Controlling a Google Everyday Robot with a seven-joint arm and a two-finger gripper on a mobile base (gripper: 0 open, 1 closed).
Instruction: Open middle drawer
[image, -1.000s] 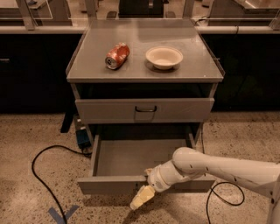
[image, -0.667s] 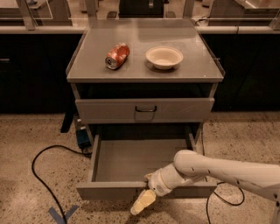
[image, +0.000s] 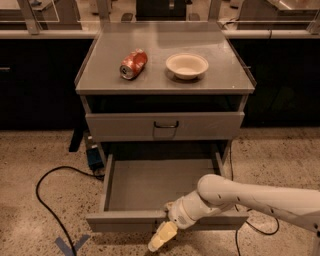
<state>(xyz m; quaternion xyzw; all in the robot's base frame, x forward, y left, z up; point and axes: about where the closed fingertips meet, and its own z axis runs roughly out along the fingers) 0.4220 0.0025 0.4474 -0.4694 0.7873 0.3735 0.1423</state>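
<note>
The middle drawer (image: 160, 187) is a shallow, wide grey tray, pulled far out of the cabinet, and its inside is bare. Its flat front (image: 120, 221) faces me, and the handle is hidden behind my arm. My gripper (image: 162, 236) is at the centre of that front, reaching just below its lower edge, with its pale yellowish tip pointing down and left. My white arm (image: 250, 197) comes in from the right. The drawer above (image: 165, 126) is shut and has a small dark loop handle.
On the grey cabinet top (image: 100, 75) lie a crushed red can (image: 133, 63) and a white bowl (image: 186, 65). A black cable (image: 45, 200) loops over the speckled floor at the left. A blue box (image: 93, 157) sits beside the cabinet. Blue tape (image: 70, 245) marks the floor.
The middle drawer has slid a little further out towards me. My gripper has moved with its front, slightly forward.
</note>
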